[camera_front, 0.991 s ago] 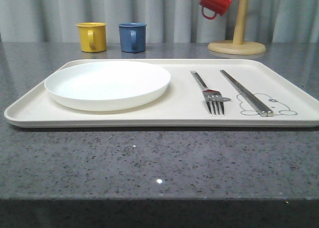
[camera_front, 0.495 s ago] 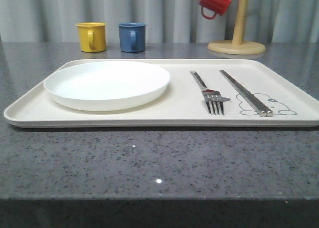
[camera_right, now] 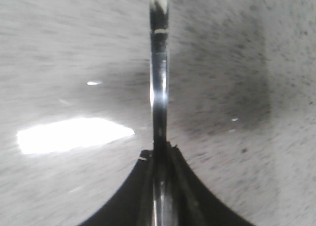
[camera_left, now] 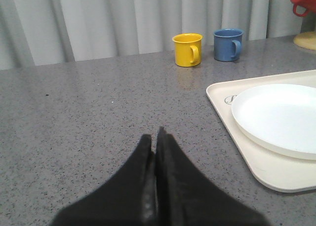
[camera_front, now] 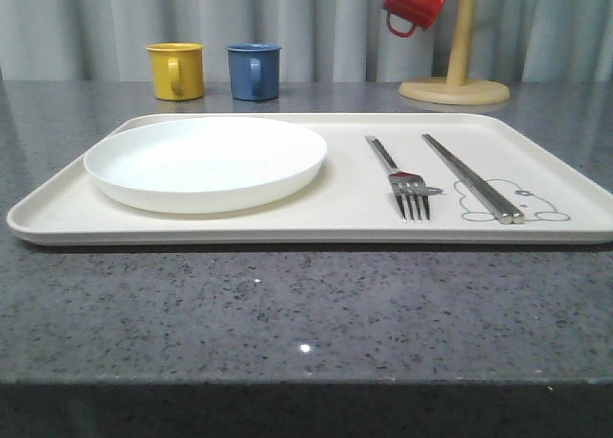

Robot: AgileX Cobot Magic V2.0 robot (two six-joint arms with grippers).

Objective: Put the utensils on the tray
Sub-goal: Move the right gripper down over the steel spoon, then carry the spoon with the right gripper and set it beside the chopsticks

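Fork (camera_front: pixel 406 177) and chopsticks (camera_front: pixel 471 177) lie on cream tray (camera_front: pixel 57 206), right half, side by side, apart; chopstick tips over rabbit print (camera_front: pixel 517 200). White plate (camera_front: pixel 205 161) on tray at 9 o'clock of fork. Right gripper (camera_right: pixel 159 159) clamped on thin shiny metal handle (camera_right: pixel 158 77), view blurred, over grey countertop (camera_right: pixel 59 48). Left gripper (camera_left: pixel 155 149) pressed closed, empty, above countertop beside tray's left rim. Yellow mug (camera_front: pixel 177 70), blue mug (camera_front: pixel 255 70) at 12 o'clock beyond tray; red mug (camera_front: pixel 416 3) hangs on wooden mug tree (camera_front: pixel 457 64).
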